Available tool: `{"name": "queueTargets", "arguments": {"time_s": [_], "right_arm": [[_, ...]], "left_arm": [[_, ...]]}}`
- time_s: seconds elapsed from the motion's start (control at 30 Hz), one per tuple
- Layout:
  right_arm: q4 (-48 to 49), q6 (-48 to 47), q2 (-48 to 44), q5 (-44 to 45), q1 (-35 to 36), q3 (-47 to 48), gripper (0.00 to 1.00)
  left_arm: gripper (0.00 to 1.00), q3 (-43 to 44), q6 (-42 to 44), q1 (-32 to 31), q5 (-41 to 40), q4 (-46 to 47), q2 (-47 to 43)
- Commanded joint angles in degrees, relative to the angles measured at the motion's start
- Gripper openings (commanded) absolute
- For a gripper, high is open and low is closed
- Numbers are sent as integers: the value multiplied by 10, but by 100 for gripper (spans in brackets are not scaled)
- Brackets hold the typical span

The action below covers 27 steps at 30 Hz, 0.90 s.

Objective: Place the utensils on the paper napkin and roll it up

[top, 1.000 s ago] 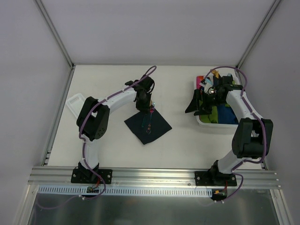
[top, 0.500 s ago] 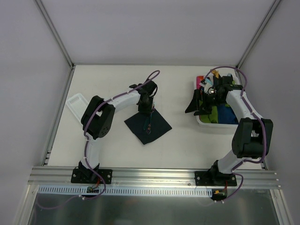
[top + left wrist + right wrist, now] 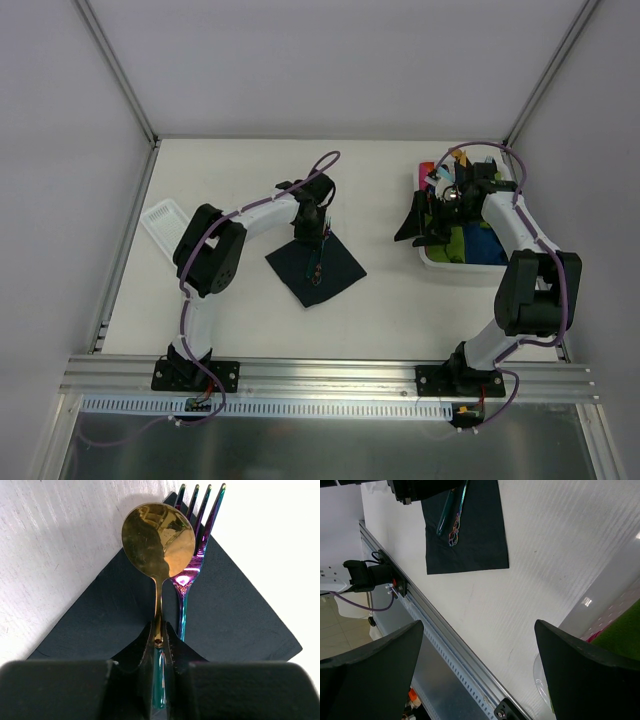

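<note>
Grip: left end effector (image 3: pixel 159 640) clamps the thin handle of the shiny gold-bowled metal spoon (image 3: pixel 158 540); right end effector (image 3: pixel 477 630) gapes wide and empty, well apart.
Place: spoon beside the iridescent teal-purple metal fork (image 3: pixel 186 577) on the thin matte navy paper napkin (image 3: pixel 235 615), heads past its corner over the white table (image 3: pixel 50 545).
Risk: slick handles may skid on release; soft paper may crease.

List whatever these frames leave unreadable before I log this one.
- Left wrist view: handle ends of the gold-bowled metal spoon and iridescent metal fork vanish behind the left claw.
- Top view: spoon and fork too small to tell apart on the dark square paper napkin.
- Top view: contents of the white plastic tub, largely covered by the right arm.
</note>
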Motion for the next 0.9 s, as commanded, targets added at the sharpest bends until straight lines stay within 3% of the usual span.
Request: {"name": "queueTargets", "arguments": {"time_s": [0.0, 0.27, 0.5, 0.7, 0.8, 0.87], "right_arm": [[2, -16, 11, 24, -5, -9, 99], [2, -18, 5, 22, -5, -10, 99], [3, -22, -4, 19, -5, -11, 99], [20, -34, -32, 23, 6, -18, 99], [22, -51, -51, 61, 50, -13, 97], [33, -60, -67, 108, 105, -15, 92]], "left_arm": [[9, -5, -6, -4, -5, 3, 0], [16, -14, -11, -4, -5, 2, -11], [30, -29, -22, -4, -5, 3, -33], [38, -28, -36, -4, -12, 2, -116], [47, -28, -42, 4, -12, 0, -175], [47, -34, -56, 18, -5, -8, -219]]}}
